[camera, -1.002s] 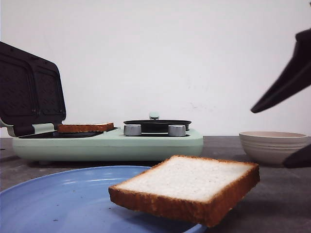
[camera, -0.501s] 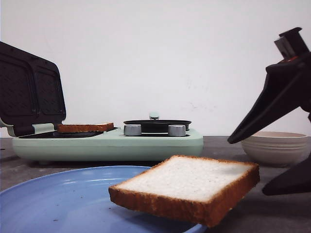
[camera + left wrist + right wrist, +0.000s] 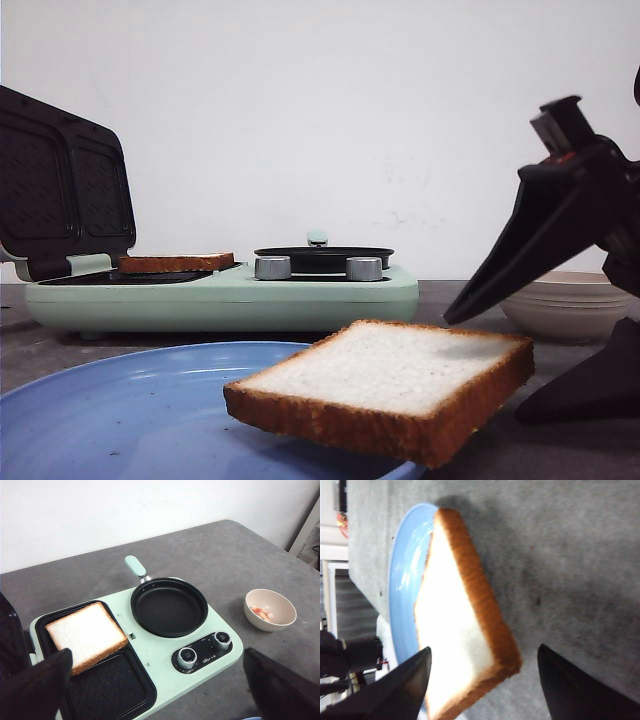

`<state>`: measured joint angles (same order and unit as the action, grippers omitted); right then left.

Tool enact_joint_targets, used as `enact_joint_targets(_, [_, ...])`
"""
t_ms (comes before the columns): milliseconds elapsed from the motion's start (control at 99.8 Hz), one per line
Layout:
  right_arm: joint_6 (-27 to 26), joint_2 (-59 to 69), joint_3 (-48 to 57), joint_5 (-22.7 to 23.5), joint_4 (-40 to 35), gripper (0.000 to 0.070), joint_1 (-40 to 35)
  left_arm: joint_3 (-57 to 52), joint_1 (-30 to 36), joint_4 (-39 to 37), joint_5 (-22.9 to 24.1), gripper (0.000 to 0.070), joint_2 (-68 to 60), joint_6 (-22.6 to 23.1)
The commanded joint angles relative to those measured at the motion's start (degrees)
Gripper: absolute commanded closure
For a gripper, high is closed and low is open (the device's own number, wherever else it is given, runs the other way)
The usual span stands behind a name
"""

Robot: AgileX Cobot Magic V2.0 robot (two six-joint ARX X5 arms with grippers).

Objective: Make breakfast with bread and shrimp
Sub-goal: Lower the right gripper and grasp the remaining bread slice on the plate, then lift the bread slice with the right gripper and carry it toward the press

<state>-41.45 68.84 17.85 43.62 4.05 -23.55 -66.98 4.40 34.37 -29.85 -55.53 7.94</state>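
My right pincer (image 3: 495, 365) is spread wide, level with the bread (image 3: 385, 385) that overhangs the plate (image 3: 120, 410) rim on the table. The slice lies just ahead of my fingers, its near corner pointing between them. My right arm is nearer.

Front camera sits low at bench (image 3: 100, 345) level, close behind the blue plate (image 3: 120, 410), facing the wall. Left wrist camera looks down from high on the green cooker (image 3: 165, 655), also seen in front view. Right wrist camera hangs close over the plate's bread (image 3: 455, 635), shared with the front view.
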Motion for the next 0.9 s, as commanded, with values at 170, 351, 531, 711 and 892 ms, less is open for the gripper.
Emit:
enact_joint_targets(170, [-0.2,0.8,0.1,-0.2,1.6,0.0569,-0.4,-0.6,0.2,-0.6,0.0,0.0073,-0.2,-0.4])
enact_joint_targets(351, [-0.2,0.8,0.1,-0.2,2.8,0.0697,-0.4,-0.6,0.2,-0.6,0.0,0.0073,-0.2,-0.3])
enact_joint_targets(531, [-1.5,0.7,0.1,1.0,7.1,0.0697,-0.4,-0.6,0.2,-0.6,0.0,0.0073,-0.1,-0.3])
enact_joint_targets(711, [-7.3,0.7,0.3,4.0,16.8,0.0697,-0.4,-0.6,0.2,-0.6,0.0,0.0073,0.2,-0.3])
enact_joint_targets(892, [-14.0,0.7,0.3,4.4,25.9,0.0697,-0.4,-0.6,0.2,-0.6,0.0,0.0073,0.2,-0.3])
